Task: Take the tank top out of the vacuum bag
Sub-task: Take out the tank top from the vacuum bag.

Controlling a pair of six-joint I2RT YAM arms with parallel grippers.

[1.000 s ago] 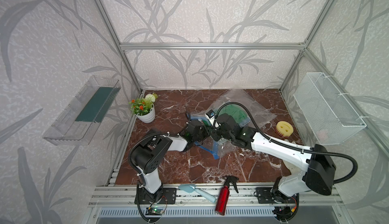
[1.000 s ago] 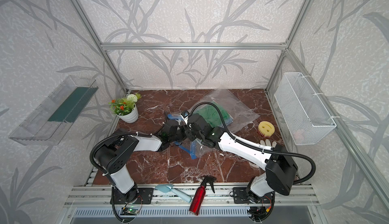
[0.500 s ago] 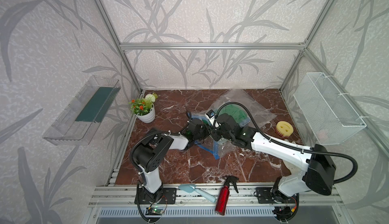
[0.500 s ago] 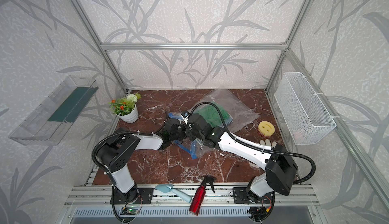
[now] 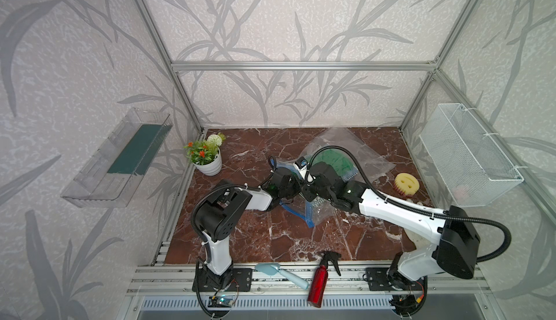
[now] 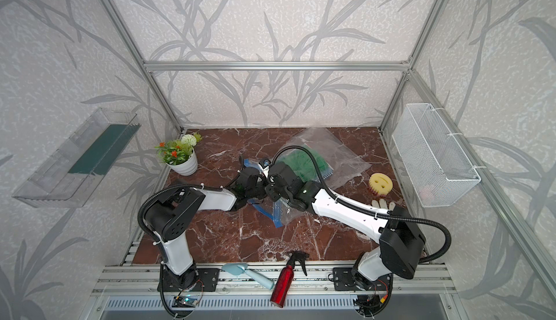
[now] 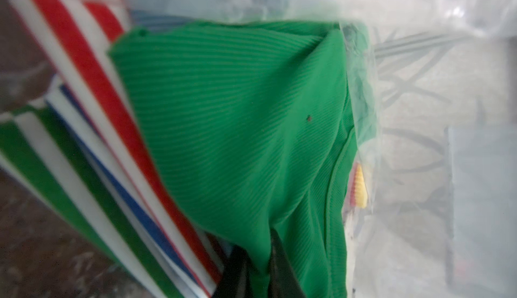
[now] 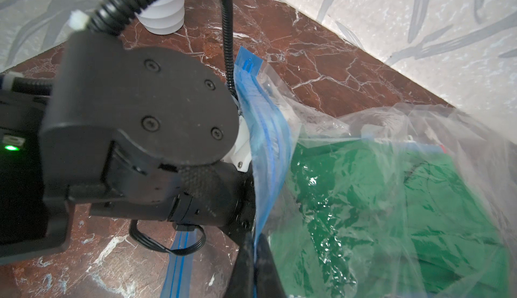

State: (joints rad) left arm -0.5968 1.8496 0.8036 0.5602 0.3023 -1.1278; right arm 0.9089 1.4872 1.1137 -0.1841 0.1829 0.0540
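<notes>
White-and-black arms (image 5: 391, 210), black corrugated cables (image 8: 228, 30)

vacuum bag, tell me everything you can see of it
The vacuum bag is large, clear, crinkly plastic, lying crumpled on the marble table. Its blue zip strip is parted, so the mouth is open. The right claw is shut on that blue edge and holds it up. The left claw reaches in and pinches the green tank top inside. I can't make out a valve.

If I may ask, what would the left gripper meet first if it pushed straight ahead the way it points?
The green tank top, which the left gripper pinches inside the vacuum bag; what lies behind the fabric is unclear.
</notes>
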